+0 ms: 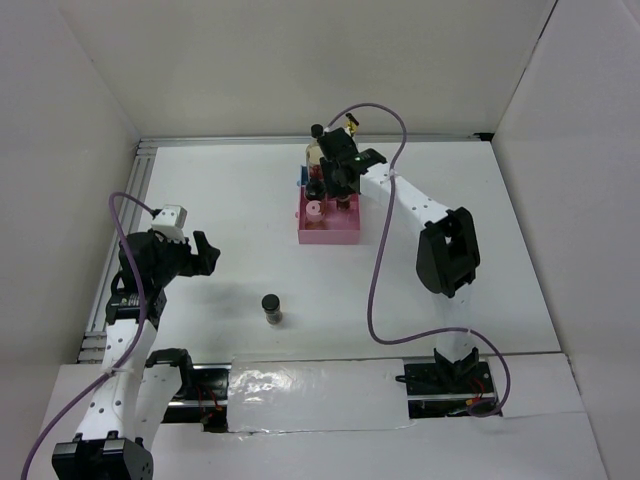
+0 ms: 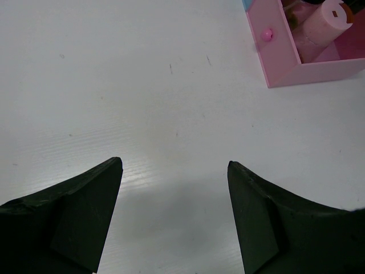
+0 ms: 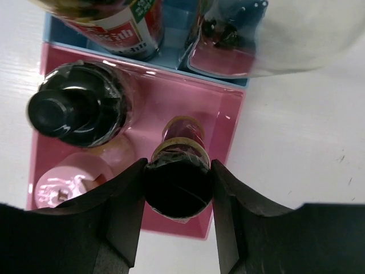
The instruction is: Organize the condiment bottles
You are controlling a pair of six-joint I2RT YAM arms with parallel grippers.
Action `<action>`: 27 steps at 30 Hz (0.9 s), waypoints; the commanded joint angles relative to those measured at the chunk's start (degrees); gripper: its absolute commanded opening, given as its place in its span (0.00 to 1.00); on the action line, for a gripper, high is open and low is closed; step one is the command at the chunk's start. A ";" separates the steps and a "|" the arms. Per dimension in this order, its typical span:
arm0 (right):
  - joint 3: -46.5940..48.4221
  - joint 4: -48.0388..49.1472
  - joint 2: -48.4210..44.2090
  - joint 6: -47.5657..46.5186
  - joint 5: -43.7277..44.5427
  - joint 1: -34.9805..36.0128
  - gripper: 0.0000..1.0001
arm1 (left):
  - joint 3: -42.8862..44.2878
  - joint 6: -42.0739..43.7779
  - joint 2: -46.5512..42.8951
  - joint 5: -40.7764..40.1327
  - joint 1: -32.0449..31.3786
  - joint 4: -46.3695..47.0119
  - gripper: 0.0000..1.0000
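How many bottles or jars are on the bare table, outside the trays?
1. A black-lidded jar stands alone on the table, toward the near edge. The right arm covers ground beside the pink tray; another could be hidden.

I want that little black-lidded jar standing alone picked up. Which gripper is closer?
Left. The left gripper hangs open to the left of the black-lidded jar; the right gripper is farther back at the pink tray, gripping a dark-capped jar.
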 commanded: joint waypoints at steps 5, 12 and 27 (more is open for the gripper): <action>1.72 4.80 3.17 0.55 -1.54 -1.84 0.00 | 0.69 0.90 0.31 0.02 0.24 2.26 0.87; 1.19 5.95 5.63 0.90 -3.56 -2.55 0.00 | 0.60 1.24 0.66 -0.24 0.24 2.79 0.87; 0.84 5.07 5.82 1.96 -5.23 -2.98 0.65 | 0.69 1.51 1.28 -0.16 0.24 3.49 0.87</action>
